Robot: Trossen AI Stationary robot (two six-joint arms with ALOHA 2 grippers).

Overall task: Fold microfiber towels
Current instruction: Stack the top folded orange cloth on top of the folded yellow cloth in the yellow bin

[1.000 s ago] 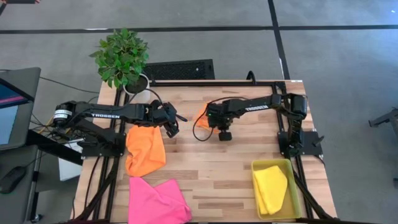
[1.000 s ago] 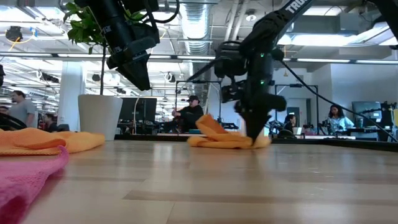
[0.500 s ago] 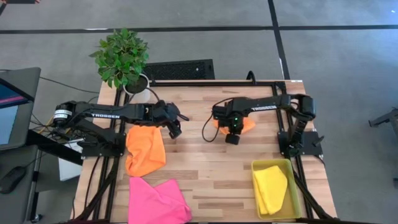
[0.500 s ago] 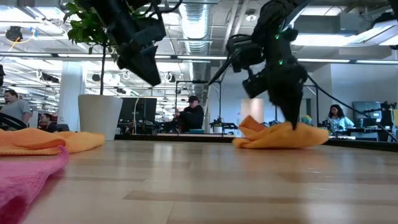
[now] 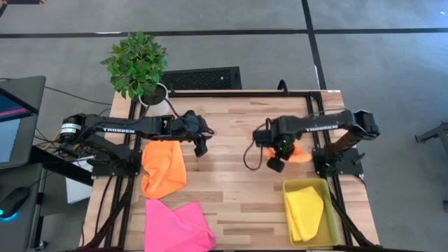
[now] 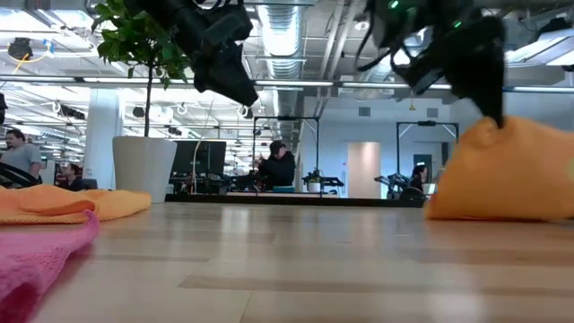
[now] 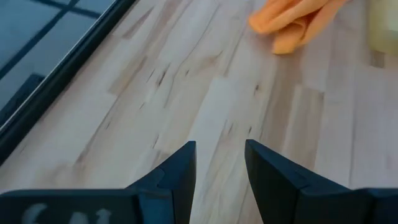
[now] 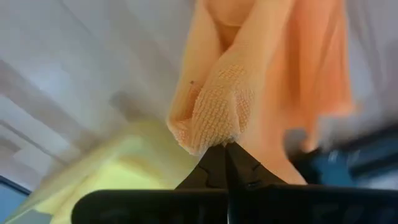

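Observation:
My right gripper [image 5: 285, 152] is shut on a folded orange towel [image 5: 297, 152] near the table's right side, just beyond the yellow bin [image 5: 323, 187]. The low view shows this towel as a bunched mound [image 6: 507, 179] below the gripper [image 6: 491, 112]. My left gripper [image 5: 201, 148] is open and empty above bare wood at mid-table [image 7: 219, 165]. A second orange towel [image 5: 164, 168] lies spread flat at the left. A pink towel [image 5: 178, 225] lies at the near left. A yellow towel [image 5: 306, 211] lies in the bin. My right gripper pinches a raised fold of the orange towel [image 8: 217, 121] between its two shut fingers, which come from above and point down. Several layers show bunched at the fingertips. The rest hangs slack below, and its underside seems to rest on the table [image 6: 502, 215].
A potted plant [image 5: 138, 66] stands at the far left corner. The yellow bin also shows in the right wrist view [image 8: 118, 165], close to the held towel. Bare wood [image 5: 231, 189] lies between the two arms. People sit in the room beyond the table [image 6: 273, 166].
My right gripper has gone toward the table's right and near edges, staying shut, and has taken the folded orange towel along from mid-table to just beyond the bin. My left gripper has shifted a little toward the right.

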